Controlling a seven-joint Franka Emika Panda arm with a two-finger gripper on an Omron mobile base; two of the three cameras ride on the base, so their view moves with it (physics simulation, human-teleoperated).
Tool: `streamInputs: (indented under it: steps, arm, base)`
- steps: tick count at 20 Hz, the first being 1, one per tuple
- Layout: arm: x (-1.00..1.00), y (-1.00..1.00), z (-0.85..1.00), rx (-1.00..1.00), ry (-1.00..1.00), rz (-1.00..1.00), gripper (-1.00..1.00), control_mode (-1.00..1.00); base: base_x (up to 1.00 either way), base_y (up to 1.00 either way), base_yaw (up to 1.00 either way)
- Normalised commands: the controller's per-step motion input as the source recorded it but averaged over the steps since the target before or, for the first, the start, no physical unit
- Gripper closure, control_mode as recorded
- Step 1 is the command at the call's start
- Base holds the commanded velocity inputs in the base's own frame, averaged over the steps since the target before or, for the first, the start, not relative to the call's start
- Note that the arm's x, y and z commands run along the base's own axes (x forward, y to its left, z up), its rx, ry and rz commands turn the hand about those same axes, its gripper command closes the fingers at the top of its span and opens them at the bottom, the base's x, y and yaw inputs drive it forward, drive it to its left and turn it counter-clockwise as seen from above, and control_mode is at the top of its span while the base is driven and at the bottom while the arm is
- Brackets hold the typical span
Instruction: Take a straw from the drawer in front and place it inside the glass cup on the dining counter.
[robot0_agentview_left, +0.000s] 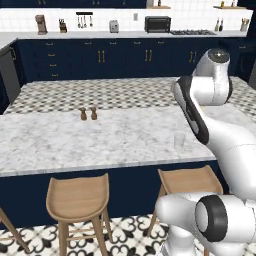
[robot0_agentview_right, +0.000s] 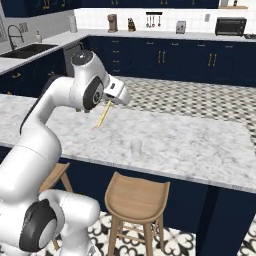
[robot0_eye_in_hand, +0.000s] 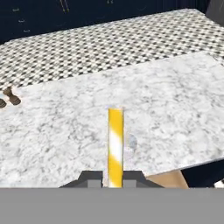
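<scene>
The end effector (robot0_eye_in_hand: 112, 177) has its two fingertips closed tight on the straw (robot0_eye_in_hand: 115, 146), gripping it at one end. In the right base view the straw (robot0_agentview_right: 103, 114) slants down and to the left out of the end effector, its free tip hanging well above the table (robot0_agentview_right: 200, 145), the dining counter.

The glass cup (robot0_agentview_right: 136, 147) stands upright near the table's near edge, below the end effector and off to its right in that view, nearer the stools (robot0_agentview_right: 135, 197). In the hand view it is a faint shape (robot0_eye_in_hand: 132, 142) just beside the straw's shaft, short of its tip. The straw's long axis is tilted, not plumb, so my judgement is that the coming move has to bring the free tip over the cup's open mouth and stand the straw steeper before lowering it.
</scene>
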Motion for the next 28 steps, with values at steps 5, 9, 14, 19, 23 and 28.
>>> streamInputs:
  steps: [5, 9, 14, 19, 23, 28]
  arm:
    - [0.00, -0.73, 0.09, 0.24, -0.43, 0.43, 1.00, -1.00]
    - [0.26, -0.40, 0.00, 0.23, -0.30, 0.49, 1.00, -1.00]
    - [0.40, -0.06, -0.03, 0.11, -0.17, 0.49, 1.00, -1.00]
    - [0.19, 0.00, -0.22, 0.00, -0.12, 0.41, 1.00, -1.00]
    - [0.00, 0.09, -0.38, -0.05, -0.21, 0.27, 1.00, -1.00]
    - [0.00, 0.36, -0.39, -0.05, -0.18, 0.05, 1.00, -1.00]
  base:
    - [0.00, 0.00, 0.00]
    - [0.00, 0.00, 0.00]
    - [0.00, 0.00, 0.00]
    - [0.00, 0.00, 0.00]
    - [0.00, 0.00, 0.00]
    - [0.00, 0.00, 0.00]
